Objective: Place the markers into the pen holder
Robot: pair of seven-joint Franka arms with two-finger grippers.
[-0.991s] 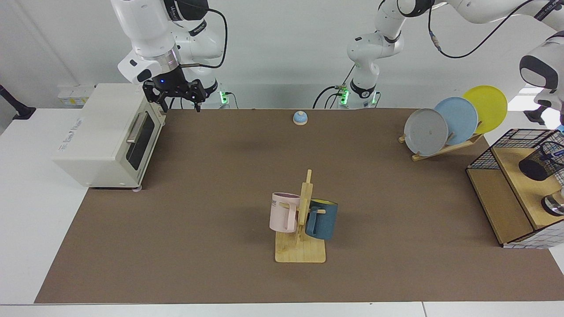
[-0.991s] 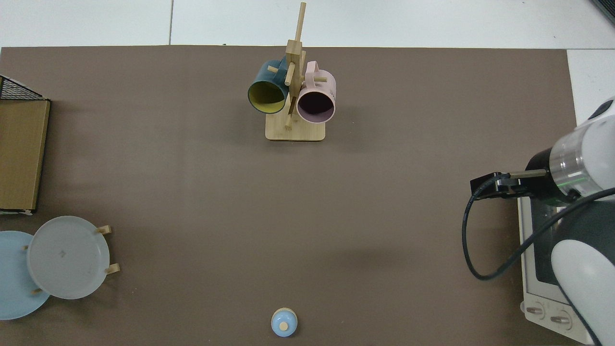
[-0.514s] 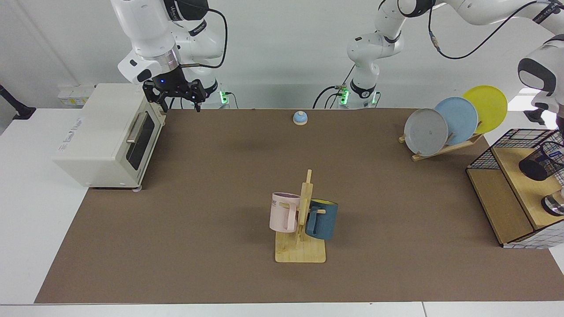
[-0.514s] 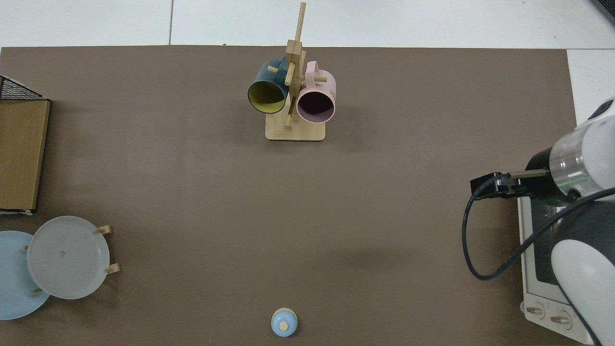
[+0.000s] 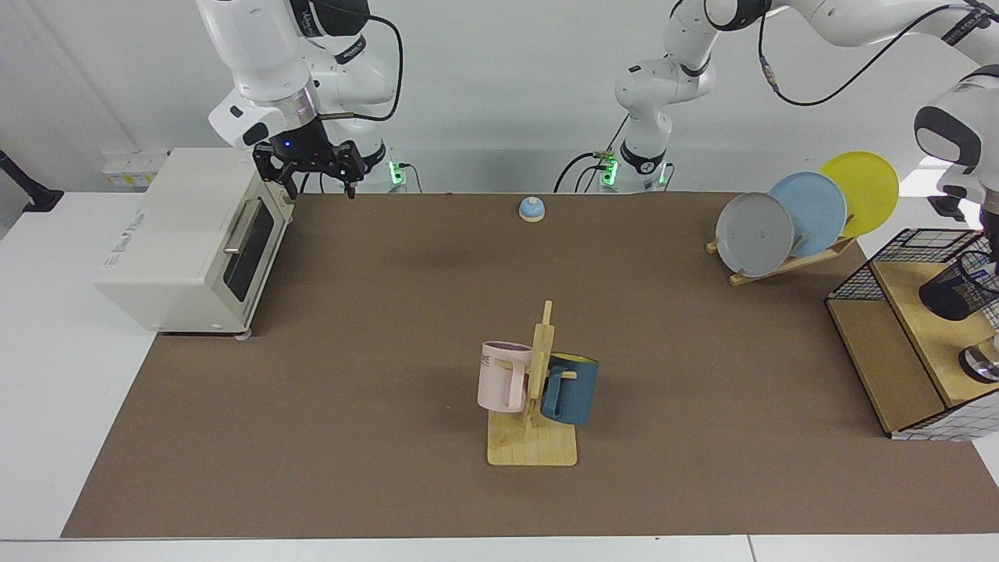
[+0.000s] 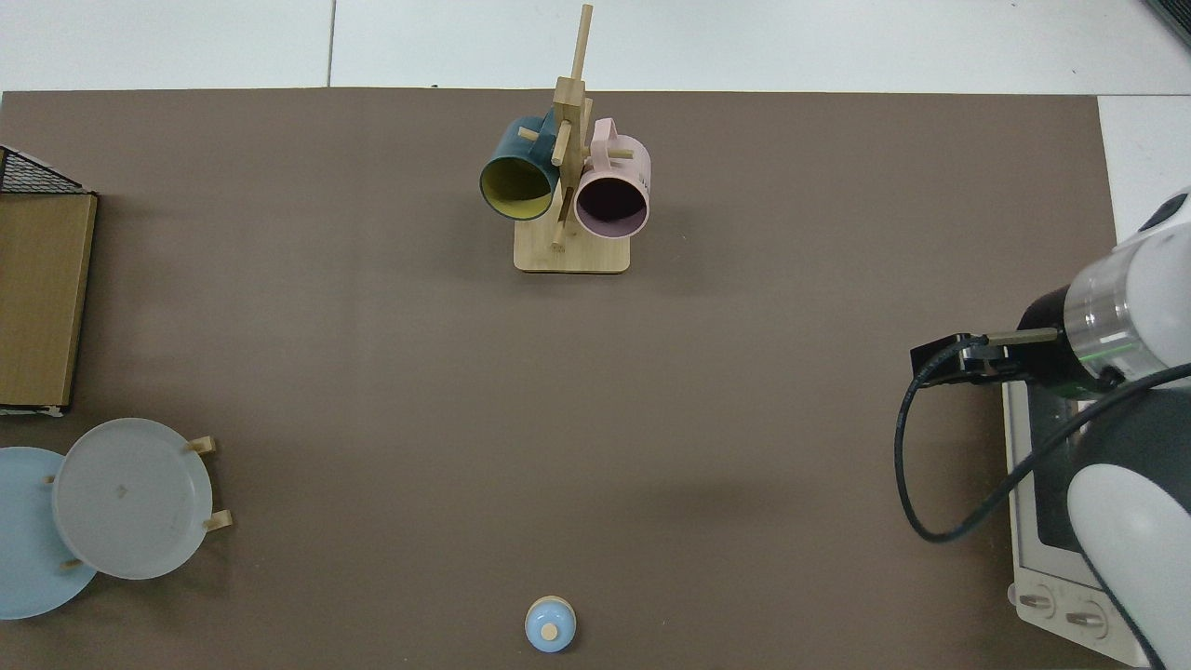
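1. In the facing view, the right tool (image 5: 312, 186) hung at the upper left of the frame, just above the far edge of the brown mat beside the white toaster oven (image 5: 187, 242); its fingers stood apart and held nothing, and that arm waited.
2. The left arm reached out past the right edge of the frame; its tool was partly in view, just above the pen holder.
3. The pen holder (image 5: 954, 293) sat tilted at the far right, on the wooden shelf (image 5: 917, 312) inside the wire-grid basket (image 5: 882, 257).
4. No marker could be made out.
5. The mug rack (image 5: 535, 406) stood at the lower centre of the desk.
6. In the top view, an arm (image 6: 1117, 326) hung over the toaster oven at the right edge.
7. The pen holder lay outside this view.
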